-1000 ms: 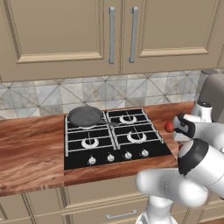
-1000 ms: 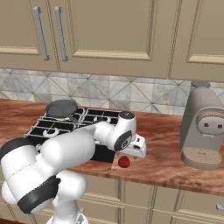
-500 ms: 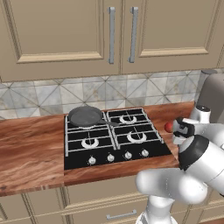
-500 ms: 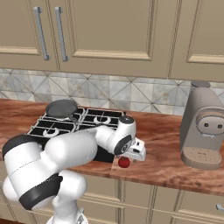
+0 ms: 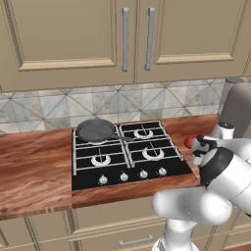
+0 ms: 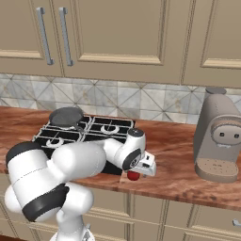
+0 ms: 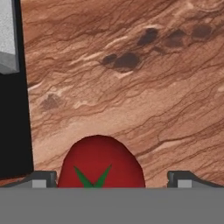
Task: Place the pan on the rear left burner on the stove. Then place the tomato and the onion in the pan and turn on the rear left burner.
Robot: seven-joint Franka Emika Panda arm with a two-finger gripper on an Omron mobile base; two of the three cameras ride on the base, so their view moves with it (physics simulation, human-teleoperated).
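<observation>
Already the pan [image 5: 96, 130] sits on the rear left burner [image 5: 95, 133] of the stove [image 5: 128, 156], so the tomato is the piece in hand. Tomato [image 7: 101, 162] lies on the wooden tabletop [image 7: 144, 78], just beside the stove's right edge, near the front; onion not identified. Gripper [image 7: 112, 179] is low over the tomato: in the hand view the two dark fingertips [image 7: 41, 179] stand apart, one either side of the fruit, a gap visible on the far side, so jaws read as released and straddling, nothing grasped yet. In the right base view the gripper [image 6: 137, 170] hangs over the tomato [image 6: 133, 175] close to the tabletop's front edge. Risks, as judged: the tomato is round and smooth, and sits nearer one fingertip than the other. Closing off-centre could squirt it sideways; it might roll toward the front edge and drop. Closing too high on the curve could pinch it out upward. The stove's raised edge is just beside one finger; a sideways correction could clip it. Later carry must clear the black grates and the pan's handle [image 5: 124, 138], which points toward the stove's middle.
</observation>
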